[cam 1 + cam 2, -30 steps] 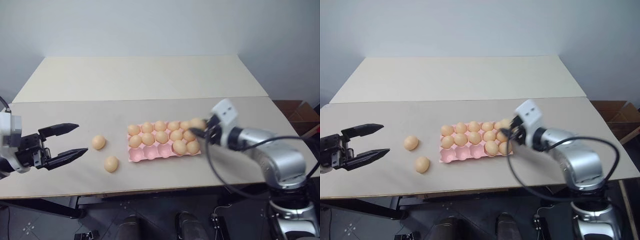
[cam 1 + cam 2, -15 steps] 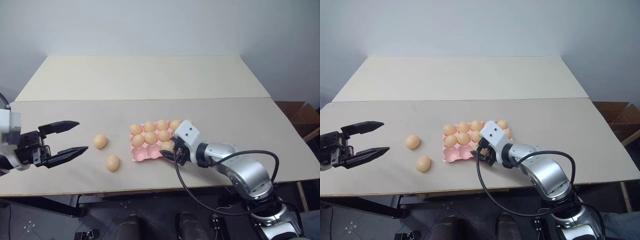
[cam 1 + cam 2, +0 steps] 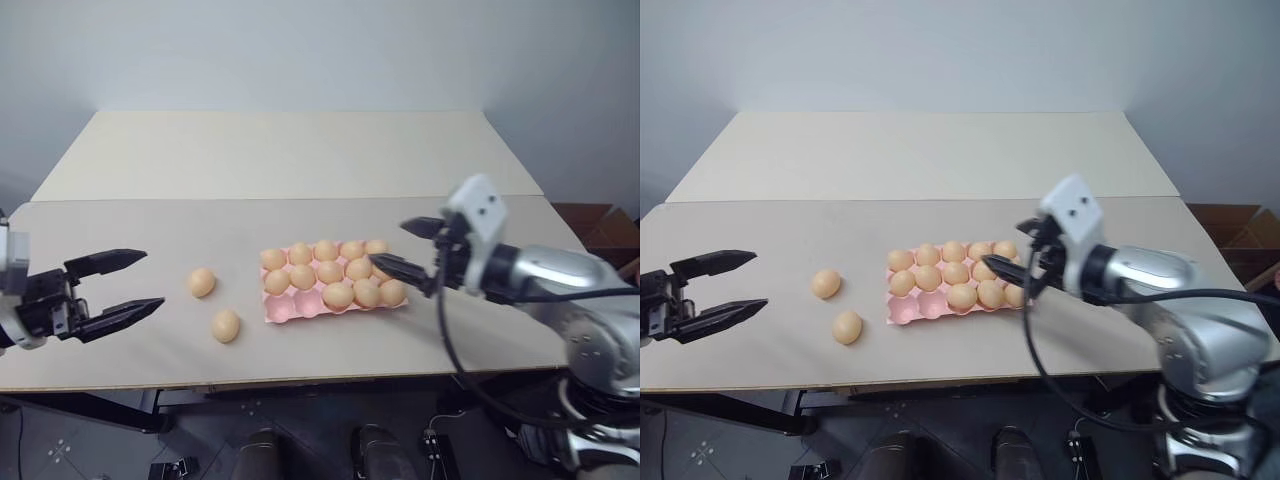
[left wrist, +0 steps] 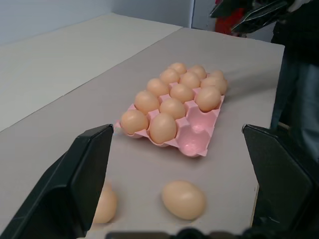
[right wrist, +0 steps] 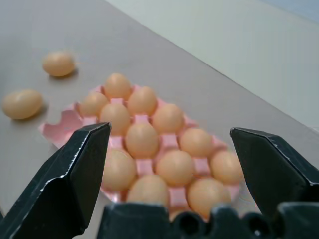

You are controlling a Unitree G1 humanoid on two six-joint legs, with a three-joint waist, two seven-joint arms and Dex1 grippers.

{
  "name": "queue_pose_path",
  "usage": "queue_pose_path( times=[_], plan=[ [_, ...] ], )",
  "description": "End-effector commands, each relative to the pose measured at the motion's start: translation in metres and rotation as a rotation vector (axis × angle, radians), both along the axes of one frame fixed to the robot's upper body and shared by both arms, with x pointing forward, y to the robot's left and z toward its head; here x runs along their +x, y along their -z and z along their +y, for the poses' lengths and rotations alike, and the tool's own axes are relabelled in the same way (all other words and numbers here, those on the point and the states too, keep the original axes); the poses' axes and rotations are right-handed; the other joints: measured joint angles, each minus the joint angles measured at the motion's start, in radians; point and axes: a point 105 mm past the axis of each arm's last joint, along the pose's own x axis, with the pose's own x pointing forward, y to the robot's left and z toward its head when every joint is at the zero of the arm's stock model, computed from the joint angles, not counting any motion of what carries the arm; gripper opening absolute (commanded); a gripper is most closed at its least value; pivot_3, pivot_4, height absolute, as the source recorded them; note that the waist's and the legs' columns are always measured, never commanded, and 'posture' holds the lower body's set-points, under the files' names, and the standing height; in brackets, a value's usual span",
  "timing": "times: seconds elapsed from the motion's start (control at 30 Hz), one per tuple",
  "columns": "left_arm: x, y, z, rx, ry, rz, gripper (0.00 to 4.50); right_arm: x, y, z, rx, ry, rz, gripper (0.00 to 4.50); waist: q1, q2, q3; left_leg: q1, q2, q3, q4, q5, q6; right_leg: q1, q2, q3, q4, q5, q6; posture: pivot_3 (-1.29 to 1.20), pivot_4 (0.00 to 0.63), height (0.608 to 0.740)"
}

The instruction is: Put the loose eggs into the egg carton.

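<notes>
The pink egg carton [image 3: 333, 283] lies flat near the middle of the bench [image 3: 300, 160], a little toward the front edge. Most of its cups hold tan-orange eggs; 13 are set in it, and 2 cups at the front left corner [image 3: 290, 306] are bare pink.

2 loose eggs rest on the bench to the left of the carton, apart from it and from each other. The farther egg [image 3: 202, 282] sits about level with the carton's middle row; the nearer egg [image 3: 226, 326] lies closer to the front edge.

The left gripper [image 3: 138, 285] hangs well above the bench well to the left of both loose eggs, its jaws spread wide with nothing between them, pointing toward the eggs. In the left wrist view the nearer egg [image 4: 183, 199] lies between its 2 black fingers [image 4: 79, 179].

The right gripper [image 3: 405, 249] is raised above the right end of the carton, its jaws wide apart and empty, touching no egg.
</notes>
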Motion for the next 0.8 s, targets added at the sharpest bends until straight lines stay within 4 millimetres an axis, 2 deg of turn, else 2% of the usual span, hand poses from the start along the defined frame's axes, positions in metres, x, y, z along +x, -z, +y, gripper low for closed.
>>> queue_pose_path(
  times=[0.03,0.13,0.23,0.3,0.47,0.53,0.67,0.7,0.8],
  plan=[
    [-0.006,0.001,0.016,0.016,-0.06,0.007,4.5,-0.002,-0.002,-0.048,-0.012,0.067,-0.051,4.48,0.002,0.0,0.0,0.0,-0.001,0.001,-0.001,0.0,0.0,0.0,-0.001,0.0,0.0,0.0,0.0,0.0,0.15,0.74],
    [-0.008,0.007,0.024,0.0,-0.095,0.03,4.5,-0.011,0.024,-0.084,-0.103,0.076,-0.021,4.48,0.004,0.0,0.0,0.0,-0.002,0.001,-0.002,0.0,0.0,0.001,-0.001,0.0,-0.002,0.0,0.001,0.0,0.15,0.74],
    [-0.009,0.014,0.026,-0.011,-0.11,0.053,4.5,-0.019,0.044,-0.102,-0.134,0.051,0.013,4.48,0.003,-0.001,0.0,0.002,0.0,0.002,-0.002,0.0,0.0,0.002,0.0,0.0,-0.002,-0.005,0.008,0.0,0.15,0.74],
    [-0.009,0.018,0.025,-0.014,-0.109,0.06,4.5,-0.018,0.048,-0.104,-0.127,0.053,0.006,4.48,-0.005,0.0,0.0,0.003,0.001,0.003,-0.002,0.0,0.0,0.002,0.001,0.001,0.0,-0.005,0.008,0.0,0.15,0.74],
    [-0.005,0.022,0.02,-0.012,-0.111,0.058,4.5,-0.016,0.04,-0.098,-0.108,0.023,-0.031,4.48,-0.008,0.0,0.0,0.005,0.003,0.003,-0.002,0.0,0.0,0.001,0.003,0.004,0.002,-0.004,0.008,0.0,0.15,0.74],
    [0.002,0.025,0.021,0.011,-0.155,0.037,4.5,-0.017,0.038,-0.098,-0.109,0.014,-0.036,4.48,-0.004,0.0,0.0,0.005,0.003,0.004,-0.002,0.0,0.0,0.001,0.003,0.004,0.001,-0.004,0.007,0.0,0.15,0.74],
    [0.032,0.028,0.028,0.061,-0.312,-0.005,4.5,-0.017,0.033,-0.096,-0.114,0.002,-0.051,4.48,0.011,-0.001,0.0,0.004,0.003,0.004,-0.002,0.0,0.0,0.001,0.003,0.004,0.001,-0.004,0.007,0.0,0.15,0.74],
    [0.034,0.029,0.027,0.066,-0.306,0.004,4.5,-0.018,0.032,-0.096,-0.113,0.0,-0.053,4.48,0.012,-0.001,0.0,0.004,0.002,0.004,-0.002,0.0,0.0,0.001,0.003,0.004,0.001,-0.004,0.007,0.0,0.15,0.74],
    [0.022,0.034,0.001,0.052,-0.116,0.106,4.5,-0.017,0.031,-0.095,-0.115,0.005,-0.057,4.48,0.012,-0.001,0.0,0.004,0.003,0.005,-0.002,0.0,0.0,0.001,0.003,0.004,0.0,-0.002,0.004,0.0,0.15,0.74]
  ],
)
